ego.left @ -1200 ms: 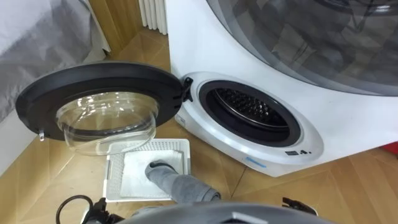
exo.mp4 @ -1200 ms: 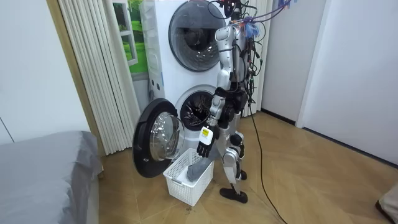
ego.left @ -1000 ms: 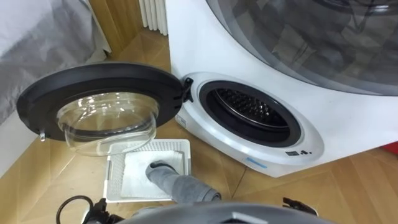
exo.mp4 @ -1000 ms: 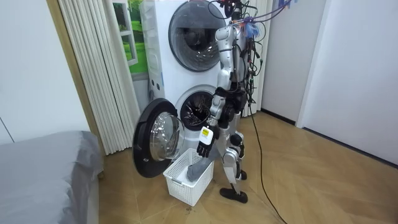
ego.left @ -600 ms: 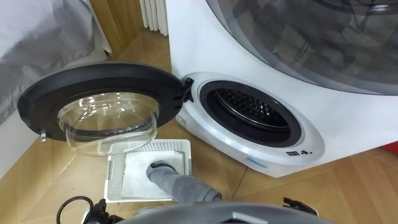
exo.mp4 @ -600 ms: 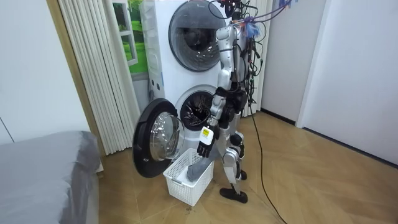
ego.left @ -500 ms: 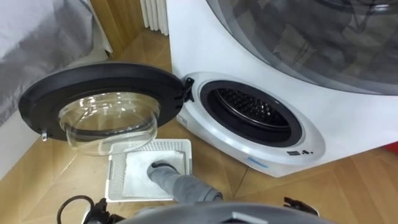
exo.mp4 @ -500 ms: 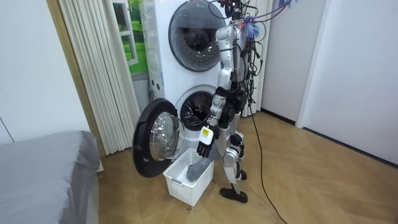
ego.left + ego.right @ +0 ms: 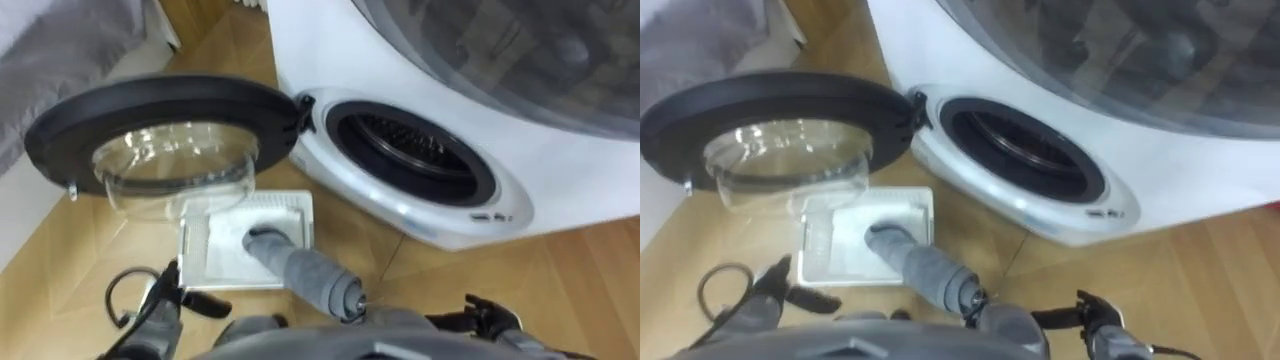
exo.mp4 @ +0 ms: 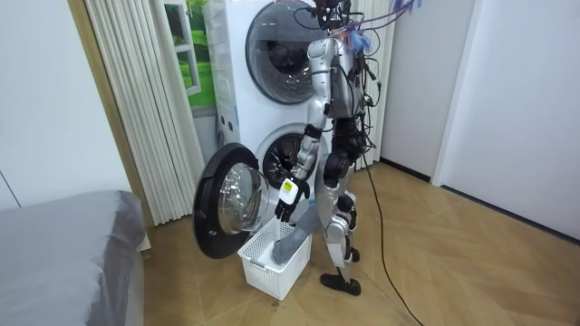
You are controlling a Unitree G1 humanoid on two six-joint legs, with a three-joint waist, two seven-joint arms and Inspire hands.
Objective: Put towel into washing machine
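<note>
A grey towel (image 9: 300, 272) lies in the white basket (image 9: 192, 248) on the wood floor, one end inside and the rest rolled up over the near rim. Just behind the basket the washing machine's drum (image 9: 412, 152) stands open, its round black door (image 9: 160, 112) swung out to the left. My left hand (image 9: 163, 308) shows at the lower left, fingers relaxed, holding nothing and level with the basket's near left corner. My right hand (image 9: 490, 318) shows at the lower right, away from the towel. In the room view I stand beside the basket (image 10: 272, 268) with my left hand (image 10: 285, 201) just above it.
A second machine (image 10: 285, 41) is stacked on top of the washer. A grey bed (image 10: 63, 244) lies to my left, with tall white slats (image 10: 136, 100) behind it. Bare wood floor (image 9: 590, 260) spreads to the right of the washer.
The eye view has tipped down and both hands have come into it. In the room view my body has shifted a little and my left hand has moved slightly toward the door. Towel and basket are unmoved.
</note>
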